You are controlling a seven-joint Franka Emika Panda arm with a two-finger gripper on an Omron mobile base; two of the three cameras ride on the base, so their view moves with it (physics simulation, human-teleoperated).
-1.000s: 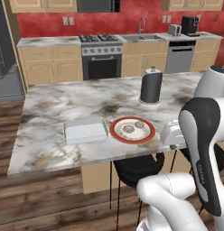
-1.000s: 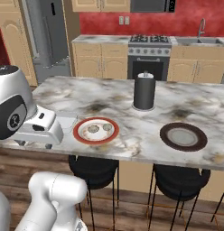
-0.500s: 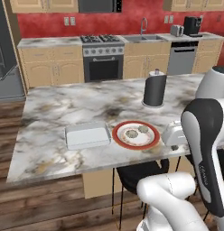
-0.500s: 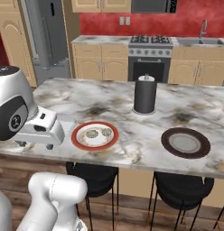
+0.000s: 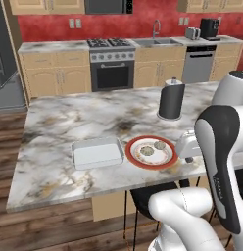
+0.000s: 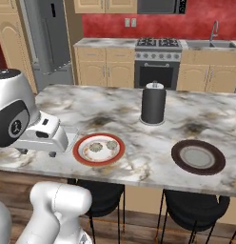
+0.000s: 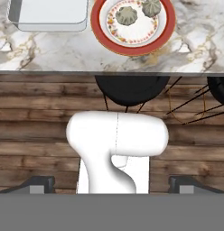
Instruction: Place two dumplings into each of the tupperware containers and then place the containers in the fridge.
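Gripper [image 7: 112, 189] hangs with its fingers wide apart and empty near the counter edge, and with two dumplings [image 7: 126, 15] on the red-rimmed plate [image 7: 96, 27] at 12 o'clock, a careless reach could push one off the rim.

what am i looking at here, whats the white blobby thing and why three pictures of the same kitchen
The white blobby thing is a robot arm in a rendered kitchen. Two pictures come from cameras behind it, one on its left and one on its right; the third looks down from a camera on its hand. Its two-finger gripper is open and holds nothing. On the marble island counter sit a red-rimmed round plate carrying two beige pleated dumplings, a flat translucent white rectangular container beside the plate, a dark cylindrical canister and, further along, a dark brown round plate. The grey fridge stands behind.
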